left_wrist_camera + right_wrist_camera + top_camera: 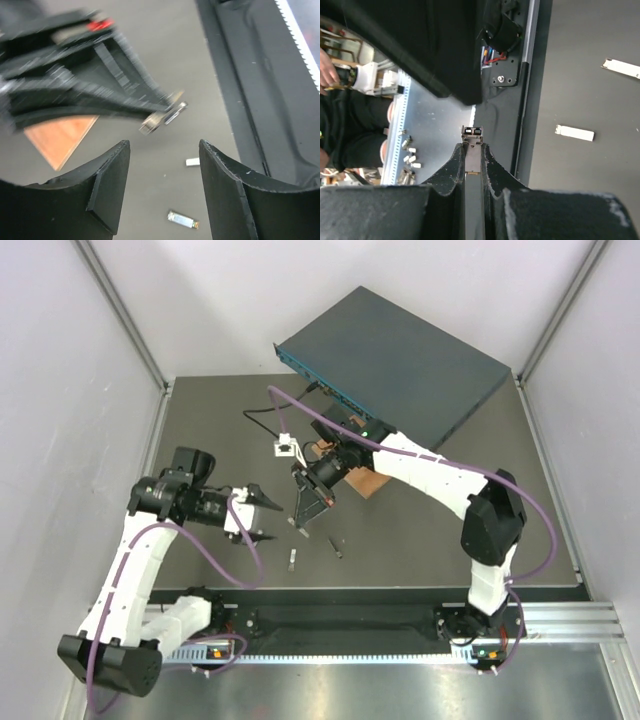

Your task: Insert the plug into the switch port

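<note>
On counter (420, 540) centre: plug (472, 131) grasped in right end effector (300, 522), long axis pointing toward near edge, away from switch (400, 360) at far right. Left end effector (278, 522) released, farther off. Likely needs turning round.

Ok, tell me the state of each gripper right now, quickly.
Left gripper: open, holding nothing.
Right gripper: closed on the plug.
</note>
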